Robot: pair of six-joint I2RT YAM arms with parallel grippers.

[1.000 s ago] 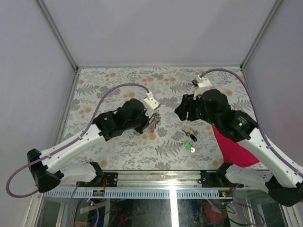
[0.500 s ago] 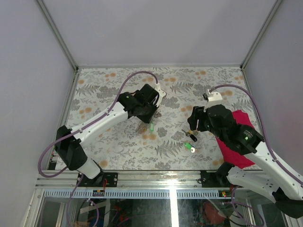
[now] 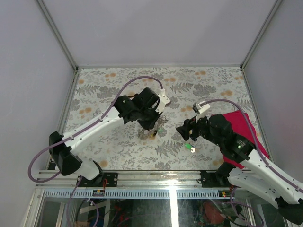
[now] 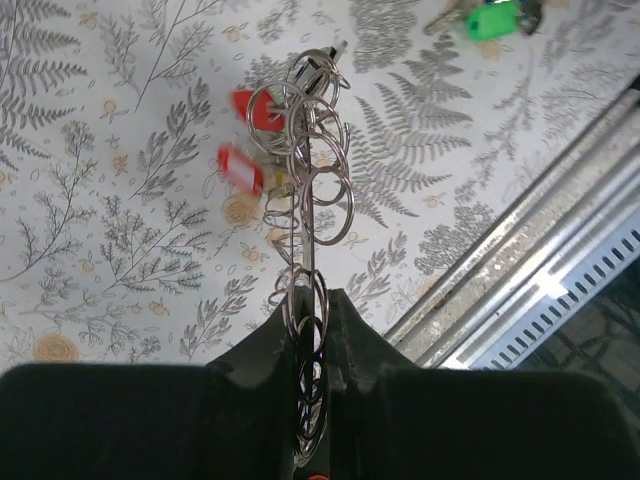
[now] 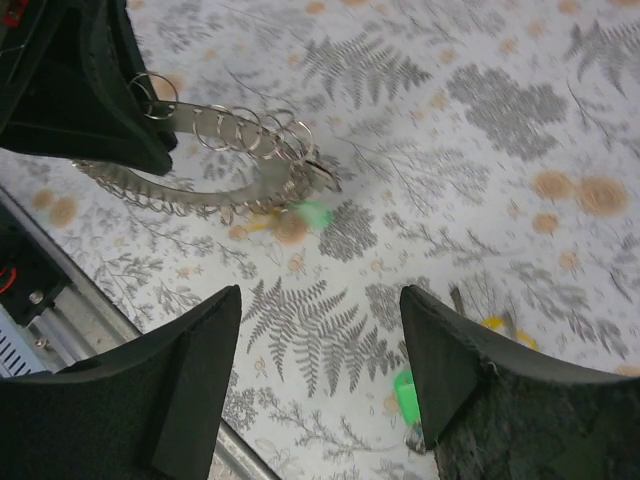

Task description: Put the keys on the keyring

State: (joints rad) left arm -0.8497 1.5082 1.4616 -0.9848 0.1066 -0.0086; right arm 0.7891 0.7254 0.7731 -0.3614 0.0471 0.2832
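My left gripper [image 3: 152, 122] [image 4: 312, 300] is shut on the keyring [image 4: 318, 190], a chain of silvery rings held above the table. Two red-headed keys [image 4: 262, 108] dangle from it, blurred. The keyring also shows in the right wrist view [image 5: 250, 132], with a blurred green head [image 5: 312, 212] and a yellow one below it. My right gripper [image 3: 182, 131] [image 5: 318, 305] is open and empty, well above the loose keys. A green key [image 3: 188, 146] [image 5: 405, 395] lies by its right finger, and a yellow one [image 5: 497, 323] peeks out beside it. Other loose keys are hidden under the gripper.
A crimson cloth [image 3: 240, 124] lies at the right, partly under my right arm. A small white tag [image 3: 192, 150] lies next to the green key. The metal rail [image 3: 156, 174] [image 4: 560, 250] runs along the near table edge. Enclosure walls stand on three sides.
My right gripper has moved toward the near edge, now over the loose keys and hiding the yellow and black ones. My left gripper has shifted slightly nearer with the keyring, its keys swinging.
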